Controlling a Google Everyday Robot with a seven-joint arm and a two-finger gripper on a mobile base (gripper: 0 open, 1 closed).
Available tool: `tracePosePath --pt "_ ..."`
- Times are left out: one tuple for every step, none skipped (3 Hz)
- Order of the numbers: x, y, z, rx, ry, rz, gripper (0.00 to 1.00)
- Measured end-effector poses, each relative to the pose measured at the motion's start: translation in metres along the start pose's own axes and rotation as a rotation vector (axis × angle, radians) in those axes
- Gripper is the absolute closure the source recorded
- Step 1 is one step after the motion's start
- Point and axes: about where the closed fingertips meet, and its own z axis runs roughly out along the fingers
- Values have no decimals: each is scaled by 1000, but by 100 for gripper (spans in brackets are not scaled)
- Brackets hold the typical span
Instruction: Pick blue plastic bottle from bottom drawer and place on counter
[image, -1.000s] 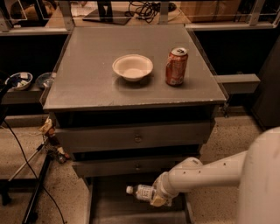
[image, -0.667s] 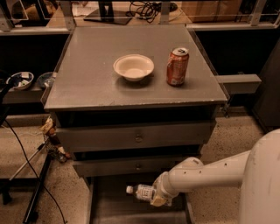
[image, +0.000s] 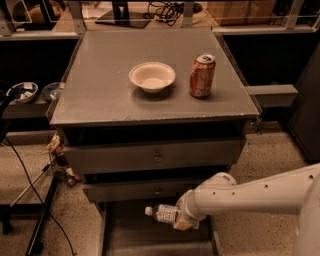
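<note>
The gripper (image: 183, 220) is low inside the open bottom drawer (image: 131, 236), against the base of the blue plastic bottle (image: 163, 213), which lies sideways, cap leftward, suiting an end-on pickup; the bottle is held, and the counter (image: 100, 95) has room beside the bowl (image: 152, 76).

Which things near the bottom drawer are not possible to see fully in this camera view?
All in the camera view:
1. Blue plastic bottle: its right end is hidden behind the gripper, which is over the bottom drawer; label text is too small to read.
2. Bottom drawer: its front is cut off by the lower edge.
3. Robot arm: cut off by the right edge.
</note>
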Motion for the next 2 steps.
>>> tracePosePath --pt "-14 -8 -33 53 -11 -42 100" --pt "-15 -9 -33 48 -10 -41 100"
